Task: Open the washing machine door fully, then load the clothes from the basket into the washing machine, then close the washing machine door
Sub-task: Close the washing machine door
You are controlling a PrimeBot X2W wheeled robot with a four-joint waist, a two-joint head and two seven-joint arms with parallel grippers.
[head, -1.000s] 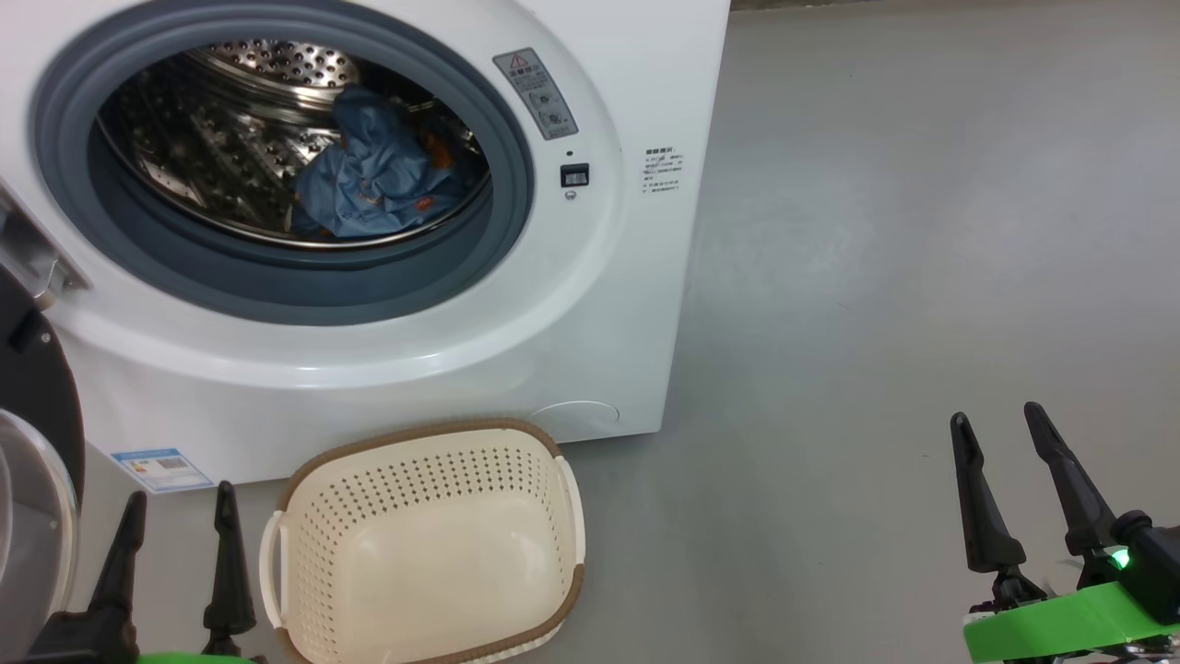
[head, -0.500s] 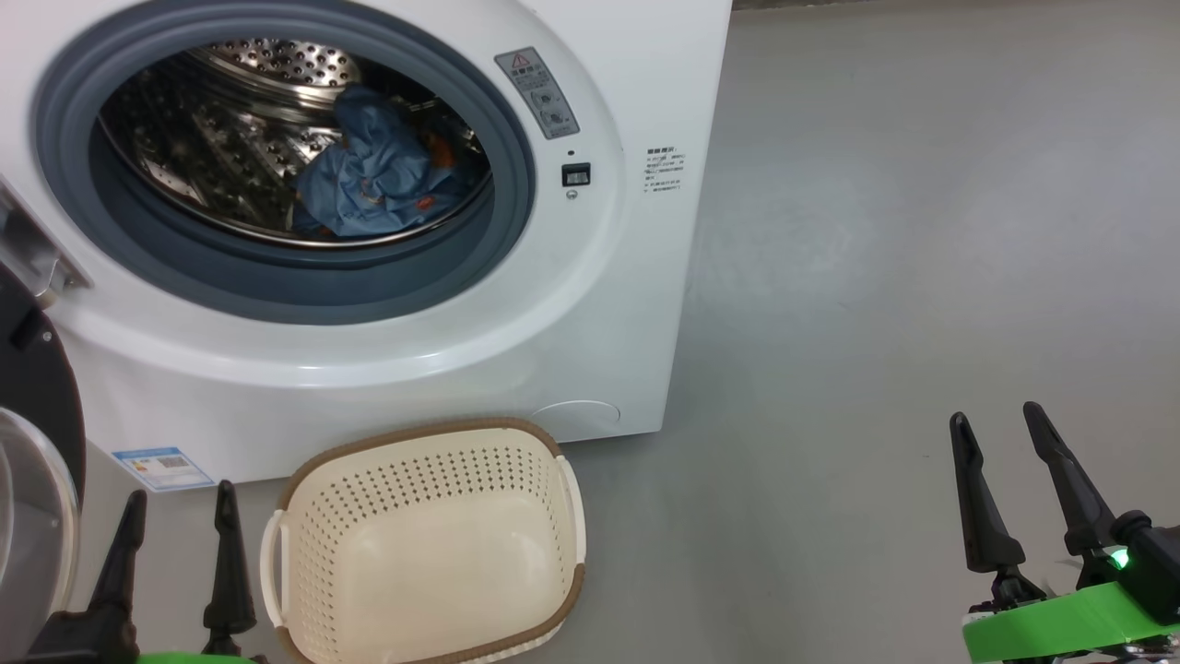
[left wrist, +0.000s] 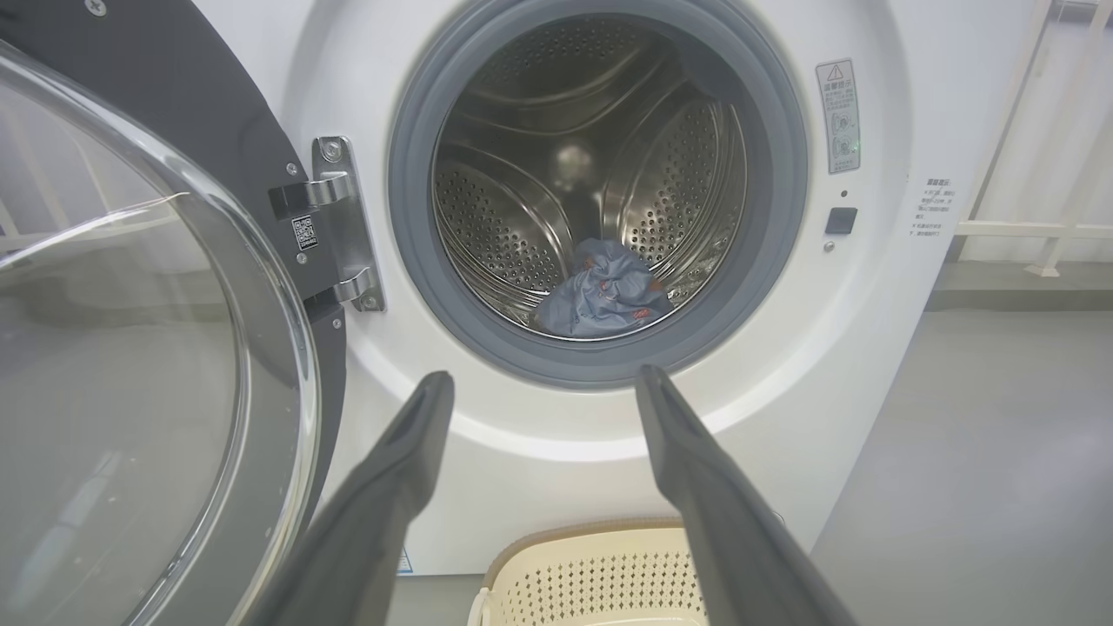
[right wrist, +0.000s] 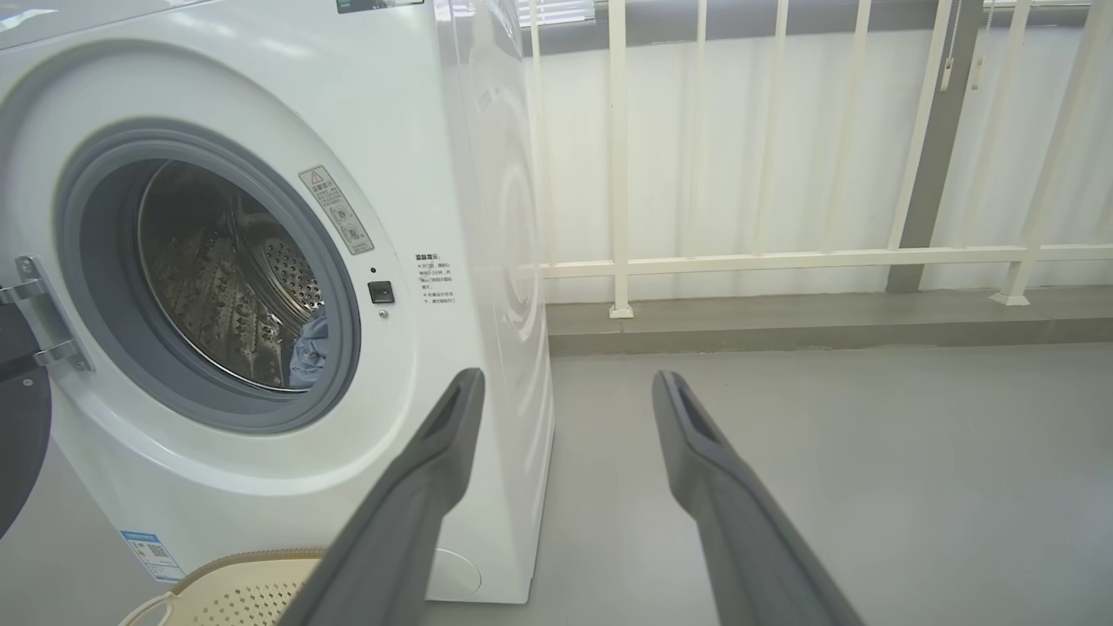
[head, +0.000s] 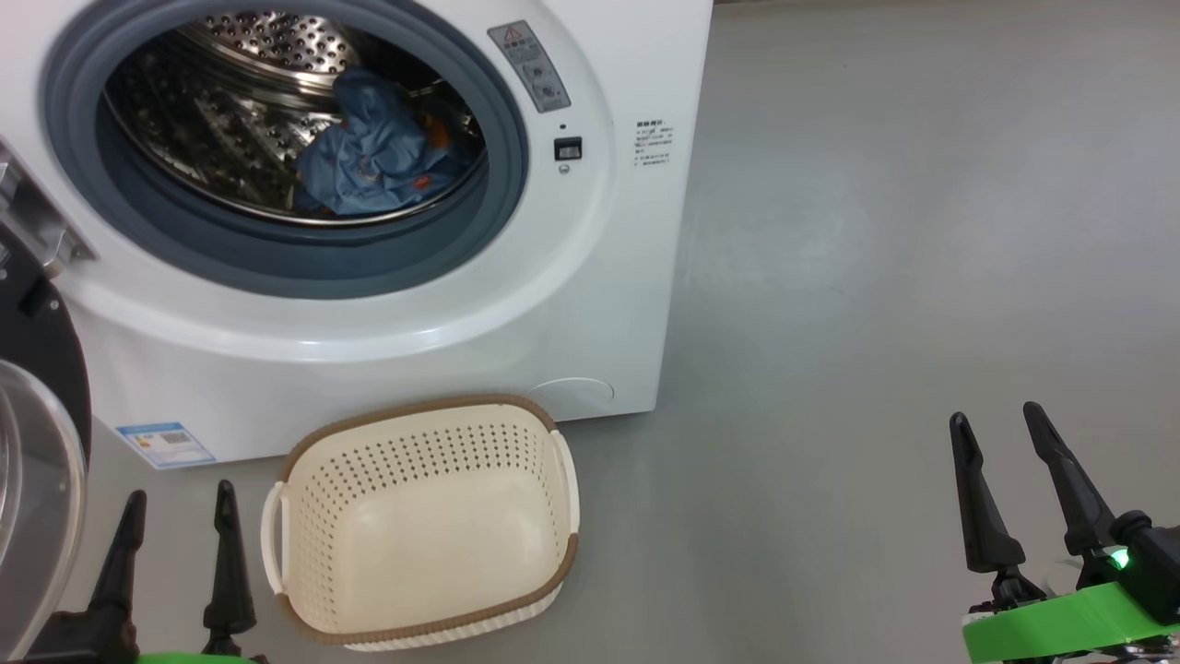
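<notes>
The washing machine (head: 590,304) stands on the grey floor (head: 876,231) with its door (head: 41,369) swung wide open to the robot's left on a metal hinge (left wrist: 339,222). The door's black ring and bulging clear glass show at the left edge of the head view. The round opening is uncovered, ringed by a grey-blue rubber seal (head: 304,267), with the perforated steel drum (head: 212,120) behind it. The clothes (head: 369,161), a crumpled blue bundle with small orange marks, lie inside the drum, low down near its front lip. The basket (head: 415,409) sits on the floor just in front of the machine, below the opening, its brown rim close to the white front panel and its smooth cream bottom showing. The left gripper (head: 180,493) hovers low just left of the basket, between it and the open door, fingers apart and holding nothing; in its wrist view they point towards the lower edge of the opening. The right gripper (head: 996,415) hangs over the floor well to the right of machine and basket, fingers likewise spread with nothing between them. A small blue label (head: 166,444) sticks to the machine's lower left corner, and a white railing (right wrist: 783,256) stands beyond the machine's right side.
</notes>
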